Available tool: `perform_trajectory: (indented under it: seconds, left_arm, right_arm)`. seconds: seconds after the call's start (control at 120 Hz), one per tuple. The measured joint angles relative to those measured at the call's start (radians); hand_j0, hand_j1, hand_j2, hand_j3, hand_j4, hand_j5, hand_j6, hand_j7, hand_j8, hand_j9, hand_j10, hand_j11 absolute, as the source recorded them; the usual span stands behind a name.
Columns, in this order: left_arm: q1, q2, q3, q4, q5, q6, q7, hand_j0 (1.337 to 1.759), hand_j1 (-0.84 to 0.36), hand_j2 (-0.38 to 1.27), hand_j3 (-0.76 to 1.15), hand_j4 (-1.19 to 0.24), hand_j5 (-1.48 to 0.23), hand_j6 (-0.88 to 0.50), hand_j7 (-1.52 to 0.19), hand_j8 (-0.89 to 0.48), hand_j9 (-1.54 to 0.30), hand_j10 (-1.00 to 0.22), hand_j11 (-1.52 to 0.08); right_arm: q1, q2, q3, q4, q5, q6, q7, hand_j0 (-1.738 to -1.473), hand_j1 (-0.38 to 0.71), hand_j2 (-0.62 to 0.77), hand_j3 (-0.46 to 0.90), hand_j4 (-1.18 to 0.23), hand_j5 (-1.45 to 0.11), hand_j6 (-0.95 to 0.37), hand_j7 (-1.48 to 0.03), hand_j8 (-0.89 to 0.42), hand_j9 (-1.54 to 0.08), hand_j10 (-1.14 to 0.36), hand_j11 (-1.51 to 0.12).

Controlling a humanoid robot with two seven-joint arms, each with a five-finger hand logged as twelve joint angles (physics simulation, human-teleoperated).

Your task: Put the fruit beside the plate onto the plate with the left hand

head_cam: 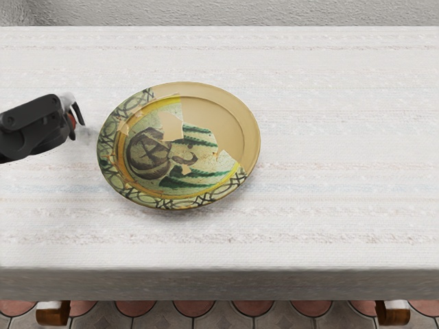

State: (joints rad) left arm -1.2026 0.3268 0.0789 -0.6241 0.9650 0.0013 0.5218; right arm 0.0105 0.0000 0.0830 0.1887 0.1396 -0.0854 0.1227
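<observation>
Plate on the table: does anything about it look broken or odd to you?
Yes. The plate looks oddly patched: a green and black pattern covers its lower left, while the upper right is plain gold, with jagged edges between them. Its rim seems whole and it lies flat. The left hand is beside it.

A long surface fills the scene, draped in a pale, woven cloth with faint stripes running along its length. Behind it stands a plain grey wall. Beneath its front edge show rounded terracotta floor tiles and two wooden feet, in soft, even light.
</observation>
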Motion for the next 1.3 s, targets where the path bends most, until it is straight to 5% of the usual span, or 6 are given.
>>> perform_trajectory:
  seconds: [0.117, 0.283, 0.492, 0.675, 0.958, 1.3]
  left_arm:
    - [-0.064, 0.116, 0.000, -0.077, -0.033, -0.039, 0.013, 1.638, -0.50, 0.53, 0.06, -0.86, -1.08, -0.43, -1.08, -0.32, -1.10, -0.42, -1.17]
    - [-0.132, 0.180, -0.001, -0.181, -0.128, -0.189, 0.049, 1.639, -0.45, 0.35, 0.03, -0.86, -1.11, -0.43, -1.13, -0.29, -1.15, -0.46, -1.19]
    - [-0.205, 0.211, -0.002, -0.210, -0.181, -0.377, 0.076, 1.637, -0.44, 0.23, 0.01, -0.89, -1.08, -0.45, -1.13, -0.31, -1.16, -0.48, -1.20]
    - [-0.313, 0.236, -0.001, -0.213, -0.234, -0.555, 0.086, 1.637, -0.47, 0.37, 0.00, -0.89, -1.08, -0.44, -1.15, -0.29, -1.17, -0.47, -1.21]
    - [-0.487, 0.193, -0.007, -0.220, -0.482, -0.602, 0.087, 1.627, -0.53, 0.40, 0.00, -0.90, -1.06, -0.44, -1.14, -0.28, -1.17, -0.45, -1.23]
    - [-0.462, -0.003, -0.012, -0.238, -0.654, -0.606, 0.088, 1.629, -0.45, 0.31, 0.00, -0.88, -1.09, -0.49, -1.15, -0.33, -1.18, -0.52, -1.23]
  right_arm:
    - [0.003, 0.000, 0.000, 0.000, 0.000, 0.000, 0.000, -1.658, -0.31, -0.01, 0.00, -0.03, -0.05, -0.03, -0.05, -0.03, -0.05, -0.03, -0.05]
    - [0.004, 0.000, 0.000, 0.000, 0.000, 0.000, 0.000, -1.658, -0.31, -0.01, 0.00, -0.03, -0.05, -0.03, -0.05, -0.03, -0.05, -0.03, -0.05]
    - [0.005, 0.000, 0.000, 0.000, 0.000, 0.000, 0.000, -1.658, -0.31, -0.01, 0.00, -0.03, -0.05, -0.03, -0.05, -0.03, -0.05, -0.03, -0.05]
    - [0.005, 0.000, 0.000, 0.001, 0.000, 0.001, 0.000, -1.658, -0.31, -0.01, 0.00, -0.03, -0.05, -0.03, -0.05, -0.03, -0.05, -0.03, -0.05]
    - [0.005, 0.000, -0.001, 0.002, 0.000, 0.001, 0.000, -1.658, -0.31, -0.01, 0.00, -0.03, -0.05, -0.04, -0.05, -0.03, -0.05, -0.03, -0.05]
    - [0.007, 0.000, -0.002, 0.002, 0.000, 0.001, 0.000, -1.658, -0.31, -0.01, 0.00, -0.03, -0.05, -0.04, -0.05, -0.03, -0.05, -0.03, -0.05]
